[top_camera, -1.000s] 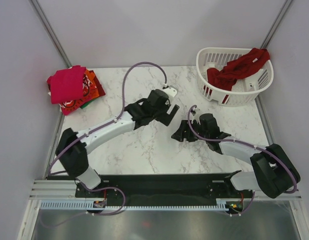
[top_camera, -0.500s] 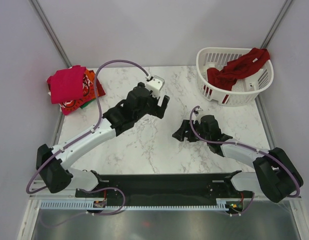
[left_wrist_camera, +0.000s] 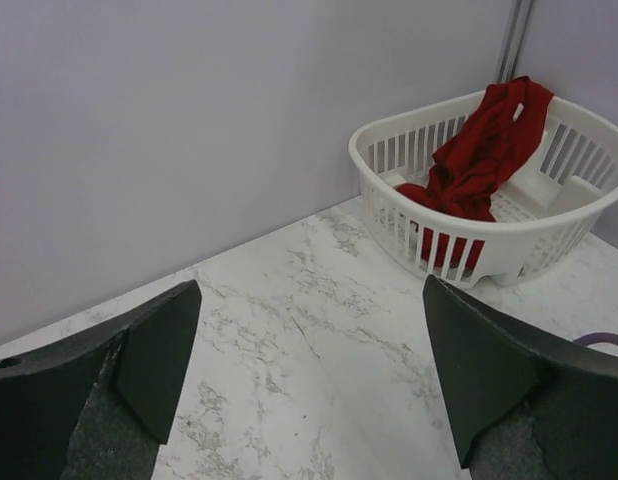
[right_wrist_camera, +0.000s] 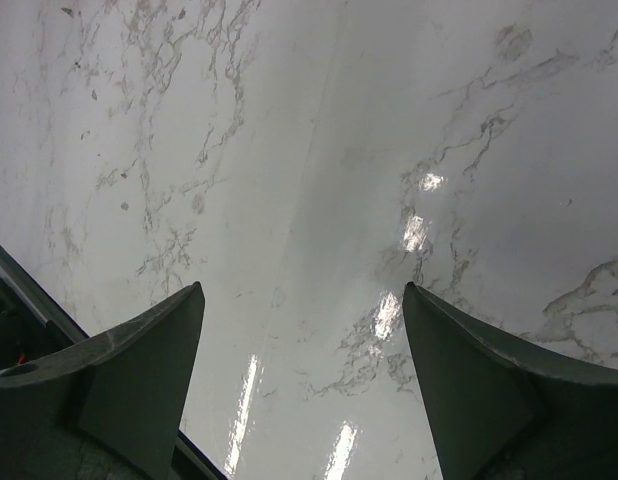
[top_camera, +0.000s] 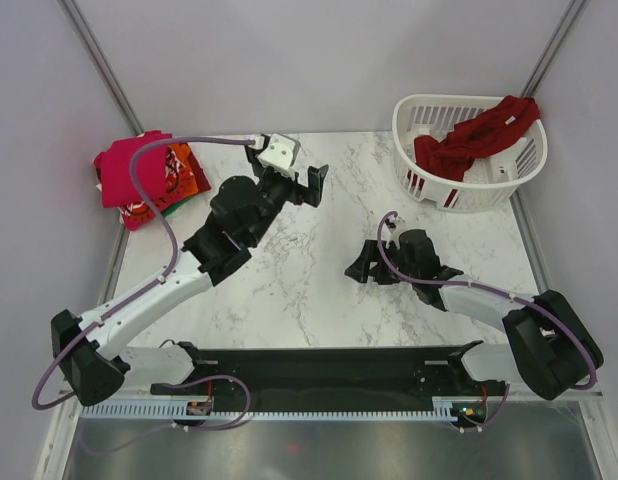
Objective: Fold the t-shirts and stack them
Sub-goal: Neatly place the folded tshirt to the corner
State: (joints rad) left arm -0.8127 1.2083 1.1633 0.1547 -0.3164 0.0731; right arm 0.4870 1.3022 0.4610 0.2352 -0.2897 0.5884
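A dark red t-shirt (top_camera: 476, 133) lies crumpled in the white slatted basket (top_camera: 419, 112) at the back right, one end draped over the rim; it also shows in the left wrist view (left_wrist_camera: 479, 160). A stack of folded t-shirts (top_camera: 139, 168) sits at the back left, a bright red one on top, with orange, green and a red one with white print showing beneath. My left gripper (top_camera: 311, 183) is open and empty, raised over the back middle of the table, facing the basket (left_wrist_camera: 489, 245). My right gripper (top_camera: 360, 268) is open and empty, low over bare marble right of centre.
The marble table (top_camera: 309, 290) is bounded by grey walls at the back and both sides. Metal posts (top_camera: 99, 65) stand in the back corners. The left arm's cable (top_camera: 154, 175) loops over the folded stack. A black base plate (top_camera: 309, 365) lines the near edge.
My left arm has stretched out and swung toward the back, its gripper rising and moving from the table's centre toward the back middle. The right gripper has barely moved.
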